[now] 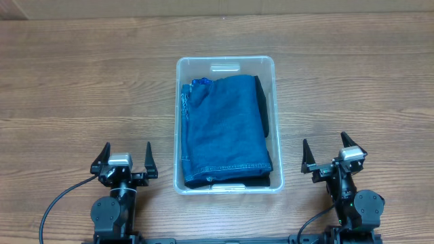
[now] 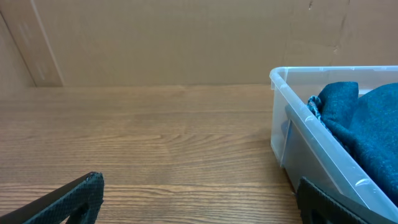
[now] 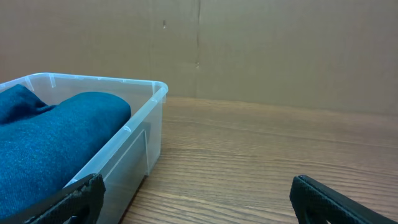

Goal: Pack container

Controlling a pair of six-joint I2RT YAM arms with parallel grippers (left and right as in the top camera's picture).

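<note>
The clear plastic container (image 1: 226, 63) stands at the table's middle. Folded blue jeans (image 1: 225, 129) fill it, with a dark garment edge (image 1: 265, 108) showing along their right side. My left gripper (image 1: 126, 158) is open and empty at the front left, apart from the container. My right gripper (image 1: 332, 152) is open and empty at the front right. In the left wrist view the container (image 2: 292, 106) and jeans (image 2: 367, 118) show at the right. In the right wrist view the container (image 3: 140, 112) and jeans (image 3: 56, 137) show at the left.
The wooden table (image 1: 81, 88) stretches on both sides of the container. A brown cardboard wall (image 2: 155, 37) stands behind the table.
</note>
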